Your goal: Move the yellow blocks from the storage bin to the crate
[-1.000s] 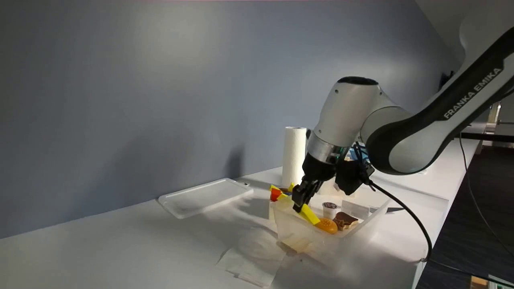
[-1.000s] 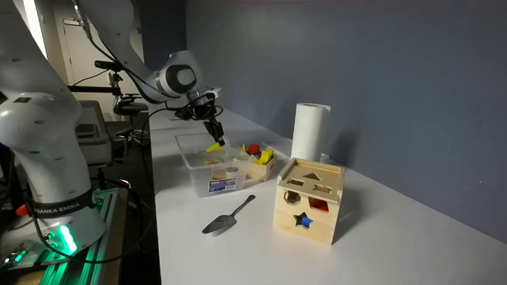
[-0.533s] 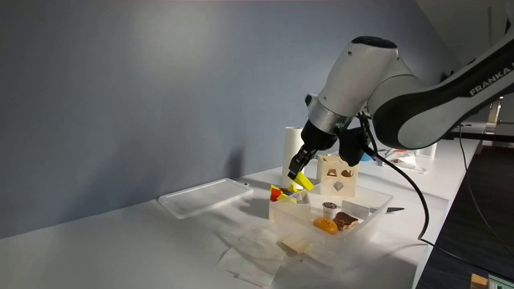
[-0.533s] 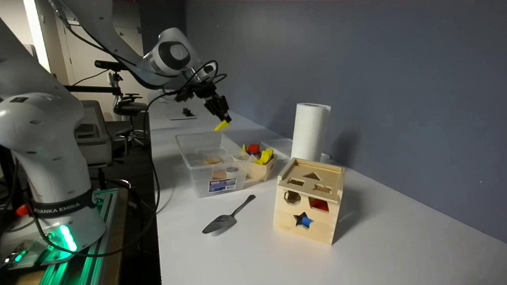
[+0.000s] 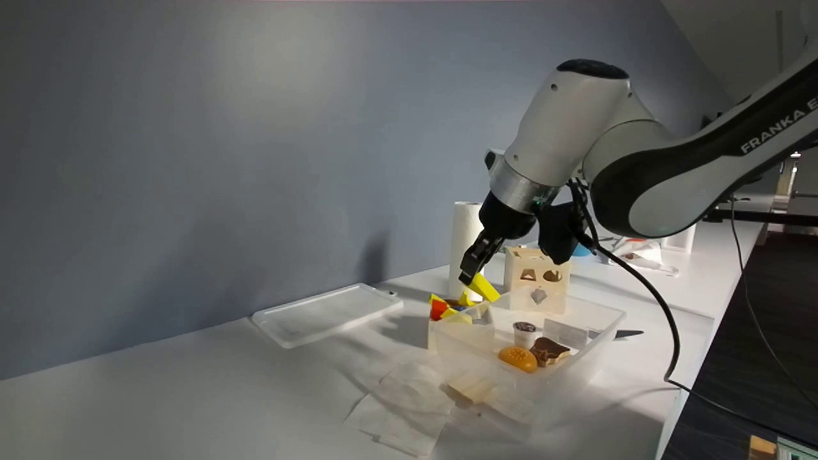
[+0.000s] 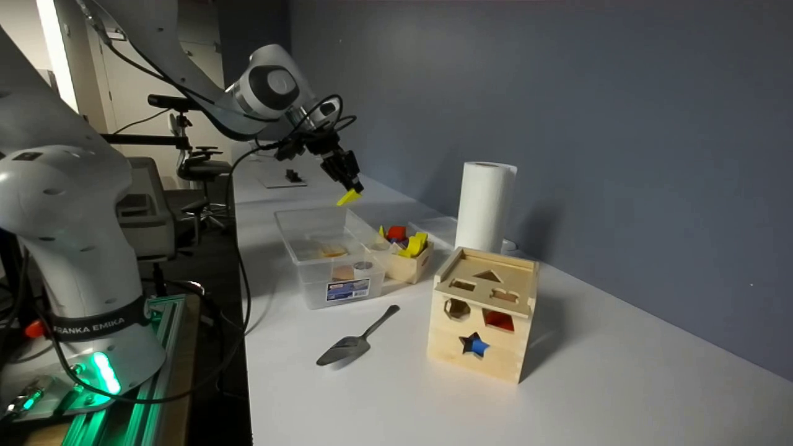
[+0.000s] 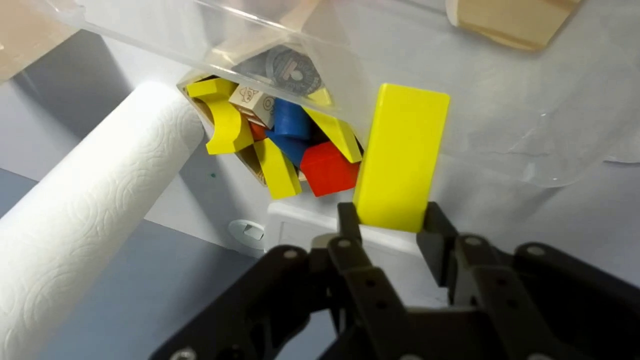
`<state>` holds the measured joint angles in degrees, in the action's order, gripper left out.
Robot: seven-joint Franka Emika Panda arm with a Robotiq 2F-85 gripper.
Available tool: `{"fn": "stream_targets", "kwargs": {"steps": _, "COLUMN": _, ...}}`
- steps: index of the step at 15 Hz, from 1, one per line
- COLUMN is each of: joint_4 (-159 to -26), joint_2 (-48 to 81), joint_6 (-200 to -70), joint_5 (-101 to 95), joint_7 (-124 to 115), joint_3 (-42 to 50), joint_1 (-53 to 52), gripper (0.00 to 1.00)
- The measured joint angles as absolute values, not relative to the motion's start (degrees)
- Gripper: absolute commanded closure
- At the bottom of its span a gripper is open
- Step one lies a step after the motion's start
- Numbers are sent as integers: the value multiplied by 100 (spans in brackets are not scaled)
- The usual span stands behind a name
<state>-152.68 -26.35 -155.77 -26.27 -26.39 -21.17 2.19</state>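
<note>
The hand (image 7: 391, 220) is pinching a yellow block (image 7: 404, 155) near one end, its fingers (image 7: 348, 220) pressing on the two long sides, and in both exterior views that block is hanging tilted, higher than the rim of the storage bin (image 6: 313, 288) and near the crate (image 6: 406, 271), which is standing just beside the bin on the worktop (image 6: 347, 409). Other yellow blocks (image 7: 227, 122) are already lying in the crate with a red block (image 7: 330, 169) and blue blocks (image 7: 292, 120). The hand is probably carrying this one across; doing it well would mean keeping height while the free end is passing the bin's wall, centring over the crate, then lowering slowly. Because the crate is looking heaped, the hand should be seeking a gap, perhaps turning the block flatter, and relaxing its pinch only once the block is resting; a drop from here would be risking a bounce off the pile. Compared with a second ago, the hand and block are hanging higher, no longer dipping into the bin, and in an exterior view the arm is no longer covering most of the wooden shape box (image 5: 537, 280). Since half a second ago hardly anything is shifting; the bun (image 5: 517, 359) is lying where it was in the bin.
</note>
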Motion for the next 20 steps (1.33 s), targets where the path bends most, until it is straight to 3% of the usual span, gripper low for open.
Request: {"fn": "stream_targets", "kwargs": {"steps": 20, "joint_4": -13645, "joint_2": -664, "joint_6": -17458, "joint_5": -5387, "joint_7": -2855, "joint_3": -2260, "joint_1": 2141, "gripper": 90}}
